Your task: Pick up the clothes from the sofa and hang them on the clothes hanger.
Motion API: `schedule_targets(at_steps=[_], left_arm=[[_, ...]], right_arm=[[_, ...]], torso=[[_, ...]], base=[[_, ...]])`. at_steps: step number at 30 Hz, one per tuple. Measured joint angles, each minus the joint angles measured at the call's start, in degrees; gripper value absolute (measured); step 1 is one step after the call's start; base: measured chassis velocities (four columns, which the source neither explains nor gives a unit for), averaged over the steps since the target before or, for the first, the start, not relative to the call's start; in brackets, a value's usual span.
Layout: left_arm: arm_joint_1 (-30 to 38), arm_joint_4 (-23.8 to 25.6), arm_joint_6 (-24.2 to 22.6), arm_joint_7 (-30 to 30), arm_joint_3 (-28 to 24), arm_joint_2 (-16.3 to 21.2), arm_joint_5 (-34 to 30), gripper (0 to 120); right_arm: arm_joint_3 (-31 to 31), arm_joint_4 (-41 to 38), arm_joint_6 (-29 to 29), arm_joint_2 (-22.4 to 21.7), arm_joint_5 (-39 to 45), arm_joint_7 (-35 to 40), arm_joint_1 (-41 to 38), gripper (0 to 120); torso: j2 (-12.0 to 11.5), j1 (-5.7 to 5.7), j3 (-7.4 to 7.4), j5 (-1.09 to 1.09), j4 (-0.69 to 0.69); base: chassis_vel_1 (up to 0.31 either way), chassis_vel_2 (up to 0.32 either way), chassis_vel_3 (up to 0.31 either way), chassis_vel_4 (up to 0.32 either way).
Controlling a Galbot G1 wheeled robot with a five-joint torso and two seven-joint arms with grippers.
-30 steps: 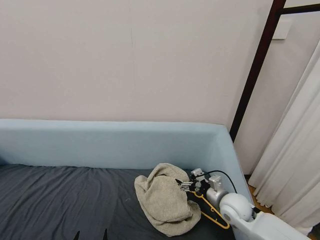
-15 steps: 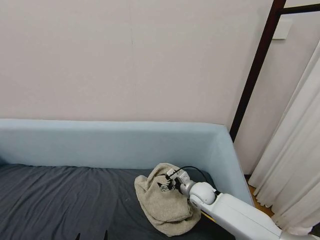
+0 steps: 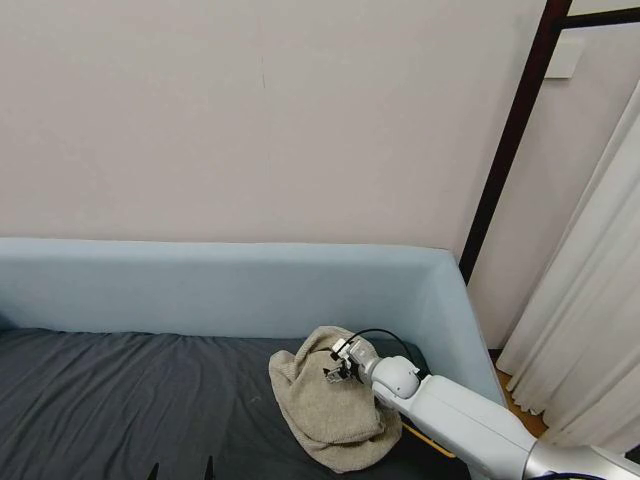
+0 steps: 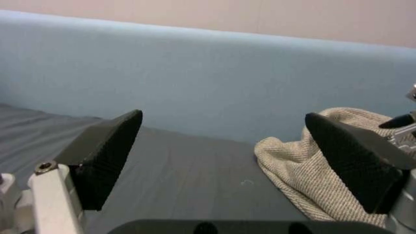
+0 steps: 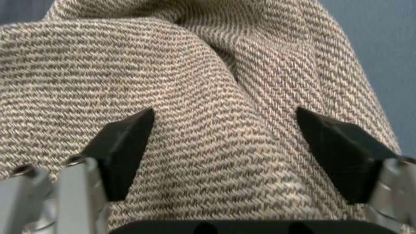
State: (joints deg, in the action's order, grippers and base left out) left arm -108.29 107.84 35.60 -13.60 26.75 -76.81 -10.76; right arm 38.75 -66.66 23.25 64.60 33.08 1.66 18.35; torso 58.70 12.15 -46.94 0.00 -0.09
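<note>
1. The right end effector [image 3: 335, 372] has crossed within the last second from the right-hand border of the beige knit garment [image 3: 325, 410] to a station over its upper middle. In the last half second it has scarcely shifted, which suggests that the approach is ending
2. In the right wrist view, its fingers [image 5: 123, 146] stand wide apart on either side of a raised fold of the knit. They clamp nothing, and whether the tips already press into the cloth cannot be told
3. The garment lies crumpled on the dark seat cover [image 3: 110, 400] at the right end of the sofa, near the light-blue backrest [image 3: 220, 290]. Its outline matches that of a second ago, so it has been neither lifted nor dragged
4. A short stretch of the yellow hanger [image 3: 430, 445] shows below the right forearm, just beside the garment. A second ago more of it lay exposed; the arm now covers the rest
5. The left end effector [image 4: 222, 122] is parked low over the seat cover to the left of the garment, fully open and empty
6. Judged from this, the step in hand is the grasp: the open fingers are placed to close on the fold. The lift has not begun, and the dark rack frame [image 3: 512, 140] stands beyond the sofa's right end, well apart from the garment, so all of the hanging remains to be done
</note>
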Motion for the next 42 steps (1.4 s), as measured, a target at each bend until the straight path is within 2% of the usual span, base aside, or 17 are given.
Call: schedule_targets(at_steps=[8, 9, 13, 14, 17, 19, 22, 28, 33, 42], left_arm=[[0.06, 0.36, 0.11, -0.09, 0.06, -0.16, -0.25, 99], [0.06, 0.36, 0.11, -0.09, 0.06, -0.16, -0.25, 99], [0.07, 0.31, 0.28, -0.13, -0.02, -0.29, -0.23, 99], [0.07, 0.31, 0.28, -0.13, -0.02, -0.29, -0.23, 99], [0.12, 0.23, 0.32, -0.15, -0.05, -0.27, -0.21, 99], [0.15, 0.23, 0.32, -0.15, -0.05, -0.27, -0.21, 99], [0.34, 0.15, 0.32, -0.16, -0.06, -0.29, -0.24, 99], [0.5, -0.12, 0.32, -0.2, -0.22, -0.35, -0.25, 99], [0.86, -0.3, 0.29, -0.31, -0.32, -0.35, -0.25, 98], [0.82, 0.19, 0.19, -0.39, -0.49, -0.2, 0.1, 98]], right_arm=[[0.59, -0.88, 0.1, -0.74, -0.17, -0.22, 0.89, 50], [0.59, -0.88, 0.1, -0.74, -0.17, -0.22, 0.89, 50], [1.07, -1.47, 0.06, -1.01, -0.32, -0.14, 1.04, 31], [1.07, -1.47, 0.06, -1.01, -0.32, -0.14, 1.04, 31], [1.23, -1.93, 0.0, -1.12, -0.45, -0.01, 1.34, 18], [1.23, -2.0, -0.01, -1.16, -0.47, 0.04, 1.4, 16], [1.17, -2.32, -0.14, -1.57, -0.75, 0.31, 1.7, 0], [0.6, -3.86, -0.34, -2.68, -0.43, 1.01, 2.1, 0], [-1.33, -8.29, -0.69, -5.21, 1.54, 2.44, 2.27, 0], [-10.48, -25.1, -0.57, -14.31, 12.12, 6.17, 0.66, 0]], torso=[[0.0, 0.0, 0.0, 0.0, 0.0], [0.0, 0.0, 0.0, 0.0, 0.0], [0.0, 0.0, 0.0, 0.0, 0.0], [0.0, 0.0, 0.0, 0.0, 0.0], [0.0, 0.0, 0.0, 0.0, 0.0], [0.0, 0.0, 0.0, 0.0, 0.0], [0.0, 0.0, 0.0, 0.0, 0.01], [0.0, 0.0, 0.0, 0.0, 0.0], [0.0, 0.0, 0.0, 0.01, 0.0], [0.0, 0.0, 0.0, 0.0, -0.01]], base=[[0.0, 0.0, 0.0, 0.0], [0.0, 0.0, 0.0, 0.0], [0.0, 0.0, 0.0, 0.0], [0.0, 0.0, 0.0, 0.0], [0.0, 0.0, 0.0, 0.0], [0.0, 0.0, 0.0, 0.0], [0.0, 0.0, 0.0, 0.0], [0.0, 0.0, 0.0, 0.0], [0.0, 0.0, 0.0, 0.0], [0.0, 0.0, 0.0, 0.0]])
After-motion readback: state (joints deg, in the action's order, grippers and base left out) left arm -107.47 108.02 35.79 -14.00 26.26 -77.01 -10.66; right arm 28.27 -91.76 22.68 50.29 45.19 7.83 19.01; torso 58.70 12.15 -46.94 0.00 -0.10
